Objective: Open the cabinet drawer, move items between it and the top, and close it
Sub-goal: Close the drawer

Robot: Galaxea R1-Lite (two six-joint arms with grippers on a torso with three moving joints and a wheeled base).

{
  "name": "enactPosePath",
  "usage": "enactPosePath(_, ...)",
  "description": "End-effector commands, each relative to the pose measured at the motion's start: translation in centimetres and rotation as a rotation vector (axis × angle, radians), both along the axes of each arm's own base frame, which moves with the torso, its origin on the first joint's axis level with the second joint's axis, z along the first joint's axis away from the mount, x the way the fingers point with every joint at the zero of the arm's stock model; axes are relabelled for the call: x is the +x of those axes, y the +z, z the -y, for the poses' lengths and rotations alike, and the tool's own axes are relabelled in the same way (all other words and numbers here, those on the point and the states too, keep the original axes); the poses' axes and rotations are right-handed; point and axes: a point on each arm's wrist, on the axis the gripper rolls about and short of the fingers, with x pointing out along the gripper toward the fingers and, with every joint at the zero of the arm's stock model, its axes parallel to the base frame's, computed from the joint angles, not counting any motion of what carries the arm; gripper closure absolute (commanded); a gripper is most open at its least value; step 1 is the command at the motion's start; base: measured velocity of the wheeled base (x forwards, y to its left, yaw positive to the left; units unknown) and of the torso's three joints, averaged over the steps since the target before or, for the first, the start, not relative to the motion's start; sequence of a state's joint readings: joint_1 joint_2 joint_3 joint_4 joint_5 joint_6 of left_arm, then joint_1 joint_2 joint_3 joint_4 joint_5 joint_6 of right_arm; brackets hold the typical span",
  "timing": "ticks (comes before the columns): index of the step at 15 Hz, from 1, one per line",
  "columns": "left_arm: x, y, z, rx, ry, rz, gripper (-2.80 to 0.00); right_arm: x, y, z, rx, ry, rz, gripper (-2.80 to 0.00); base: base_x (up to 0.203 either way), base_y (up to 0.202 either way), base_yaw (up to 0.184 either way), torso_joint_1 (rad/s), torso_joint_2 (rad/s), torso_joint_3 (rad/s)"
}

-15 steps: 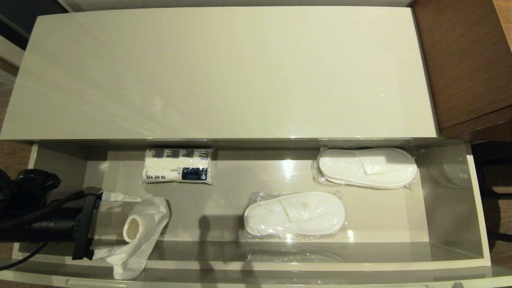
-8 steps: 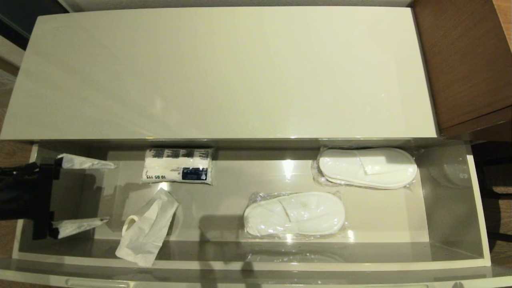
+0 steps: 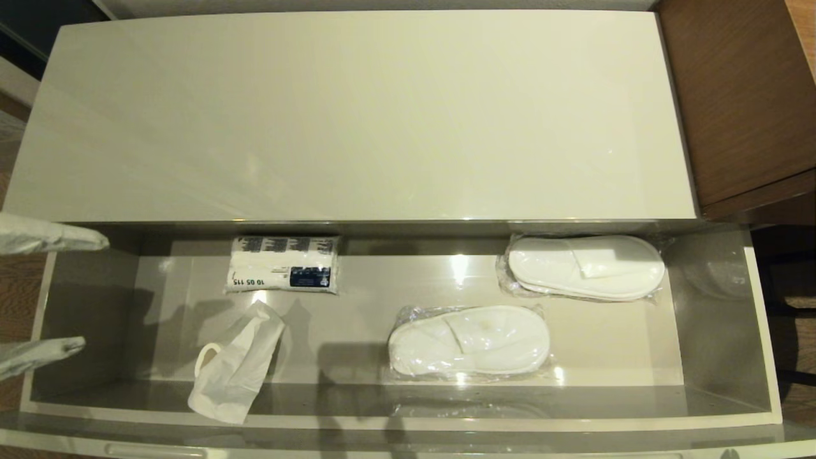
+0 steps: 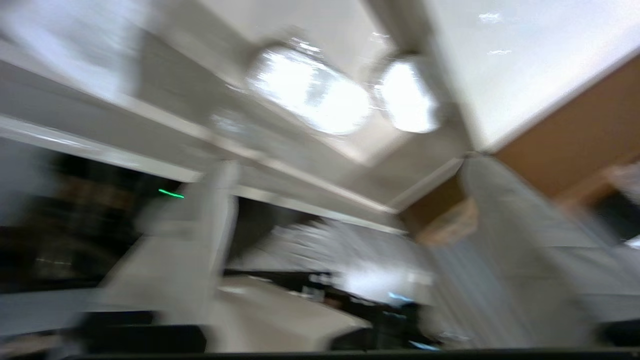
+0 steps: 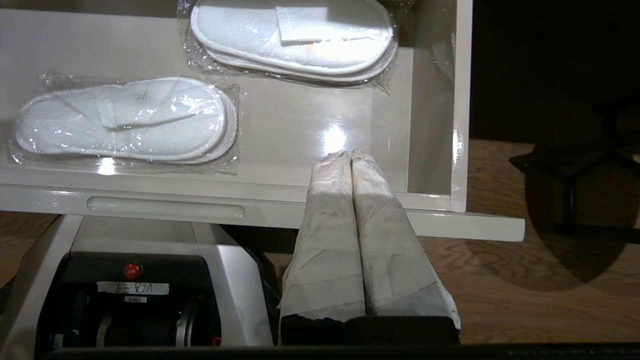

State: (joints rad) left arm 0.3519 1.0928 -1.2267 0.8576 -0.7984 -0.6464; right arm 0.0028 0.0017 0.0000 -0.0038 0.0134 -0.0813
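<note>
Item: toilet paper roll (image 3: 233, 366), loose sheet draped over it, now lying free in the drawer (image 3: 720, 331), left front, no longer between my fingers. Left pincer (image 3: 44, 296): released, spread wide, drawn back to the drawer's left edge. Right pincer (image 5: 351, 159): clenched, parked below the front. Top (image 3: 357, 115): bare. Judgement: placement done, closing remains

The left gripper (image 3: 44, 293), its two white-wrapped fingers (image 3: 54, 237) spread wide, has let go of the white toilet paper roll with its loose trailing sheet (image 3: 233, 366) and drawn back to the left edge of the glossy pale grey-beige drawer (image 3: 83, 306). The roll now lies free on the drawer floor, its sheet shifted and folded over it.
</note>
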Motion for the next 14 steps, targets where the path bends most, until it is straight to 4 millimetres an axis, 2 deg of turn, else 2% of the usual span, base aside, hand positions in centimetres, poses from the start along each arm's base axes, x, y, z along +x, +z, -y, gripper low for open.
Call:
enactPosePath(1, -2.4, 0.5, 0.7, 0.227, 0.043, 0.059, 0.0, 0.0, 0.0, 0.0, 0.0, 0.001, -0.001, 0.0, 0.0, 0.0, 0.0, 0.0, 0.0, 0.0)
enactPosePath(2, -2.9, 0.8, 0.8, 0.296, 0.073, 0.072, 0.0, 0.0, 0.0, 0.0, 0.0, 0.001, -0.001, 0.0, 0.0, 0.0, 0.0, 0.0, 0.0, 0.0)
enactPosePath(5, -3.6, 1.2, 1.0, 0.321, 0.079, 0.101, 0.0, 0.0, 0.0, 0.0, 0.0, 0.001, -0.001, 0.0, 0.0, 0.0, 0.0, 0.0, 0.0, 0.0)
enactPosePath(7, -7.0, 2.1, 2.1, 0.387, 0.1, 0.217, 0.0, 0.0, 0.0, 0.0, 0.002, 0.001, -0.001, 0.0, 0.0, 0.0, 0.0, 0.0, 0.0, 0.0)
enactPosePath(9, -11.8, 1.8, 3.6, 0.501, 0.128, 0.343, 0.0, 0.0, 0.0, 0.0, 0.001, 0.001, -0.001, 0.0, 0.0, 0.0, 0.0, 0.0, 0.0, 0.0)
enactPosePath(11, -14.6, 1.2, 4.5, 0.582, 0.147, 0.41, 0.0, 0.0, -0.1, 0.0, 0.003, 0.001, -0.002, 0.0, 0.0, 0.0, 0.0, 0.0, 0.0, 0.0)
enactPosePath(14, -14.8, 1.0, 4.5, 0.612, 0.157, 0.41, 0.0, 0.0, -0.1, 0.0, 0.005, 0.001, -0.002, 0.0, 0.0, 0.0, 0.0, 0.0, 0.0, 0.0)
